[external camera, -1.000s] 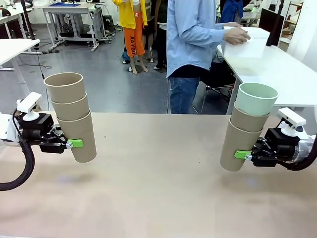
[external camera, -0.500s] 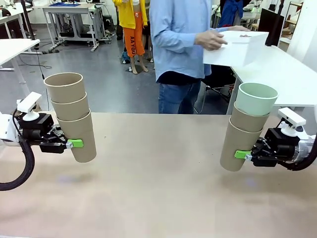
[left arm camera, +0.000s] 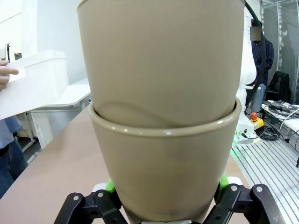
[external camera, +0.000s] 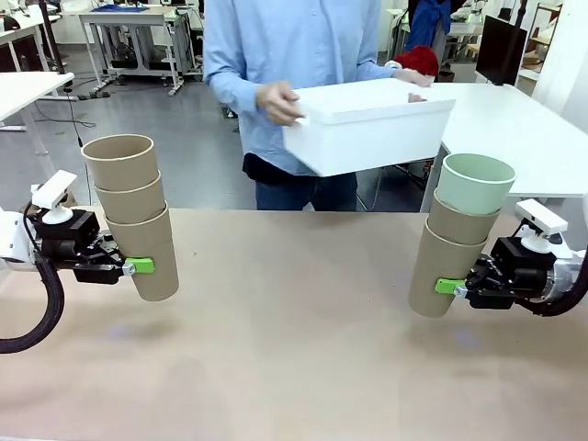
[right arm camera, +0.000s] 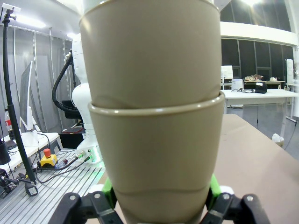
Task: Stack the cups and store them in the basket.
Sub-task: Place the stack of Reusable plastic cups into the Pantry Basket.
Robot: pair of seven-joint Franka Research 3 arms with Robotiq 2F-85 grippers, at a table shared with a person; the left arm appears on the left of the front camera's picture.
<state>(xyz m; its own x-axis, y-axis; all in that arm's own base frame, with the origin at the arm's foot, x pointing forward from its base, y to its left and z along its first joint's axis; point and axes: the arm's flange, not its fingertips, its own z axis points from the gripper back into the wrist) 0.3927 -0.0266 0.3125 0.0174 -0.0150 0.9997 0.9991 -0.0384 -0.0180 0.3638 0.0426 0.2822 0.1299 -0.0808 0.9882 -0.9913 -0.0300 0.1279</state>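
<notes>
My left gripper (external camera: 138, 266) is shut on a stack of three tan cups (external camera: 133, 213), held upright above the table at the left; the same tan stack (left arm camera: 161, 140) looms close between its green pads (left arm camera: 112, 186). My right gripper (external camera: 448, 287) is shut on a second stack (external camera: 455, 239), two tan cups topped by the mint green cup (external camera: 476, 182), tilted slightly right. That right stack (right arm camera: 154, 121) rises between the right pads (right arm camera: 108, 186). A person across the table holds the white basket (external camera: 367, 124) in both hands above the far edge.
The tan table (external camera: 294, 340) lies bare between the two stacks. A white table (external camera: 524, 129) stands behind at the right, and the person's hand (external camera: 276, 101) grips the basket's left end. Other desks and floor lie farther back.
The person has turned from the white table and carried the basket left and forward, over the far edge of my table. Both grippers and their stacks have not moved.
</notes>
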